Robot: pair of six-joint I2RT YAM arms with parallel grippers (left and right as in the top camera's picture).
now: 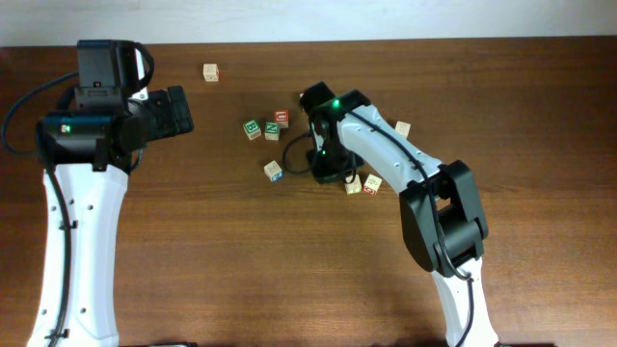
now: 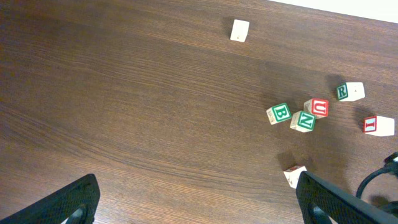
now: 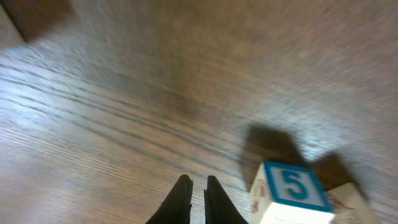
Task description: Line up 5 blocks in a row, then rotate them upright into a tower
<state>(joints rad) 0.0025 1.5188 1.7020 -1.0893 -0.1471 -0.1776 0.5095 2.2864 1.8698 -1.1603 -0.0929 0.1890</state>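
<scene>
Several pale wooden letter blocks lie around the table's middle. A green-lettered block (image 1: 253, 128), a second green one (image 1: 273, 130) and a red one (image 1: 281, 117) sit together, and a blue-faced one (image 1: 274, 171) lies nearer the front. My right gripper (image 1: 328, 172) is low over the table between that block and a pair of blocks (image 1: 362, 183). In the right wrist view the right gripper (image 3: 198, 182) is shut on nothing, and a block with a blue 5 (image 3: 290, 190) stands just right of it, untouched. My left gripper (image 2: 199, 202) is open, high over bare wood at the left.
A lone block (image 1: 211, 72) lies at the back left and another (image 1: 402, 127) beyond the right arm. In the left wrist view the B (image 2: 279, 113), N (image 2: 303, 121) and U (image 2: 317, 107) blocks cluster together. A black cable (image 1: 294, 154) loops by the right gripper.
</scene>
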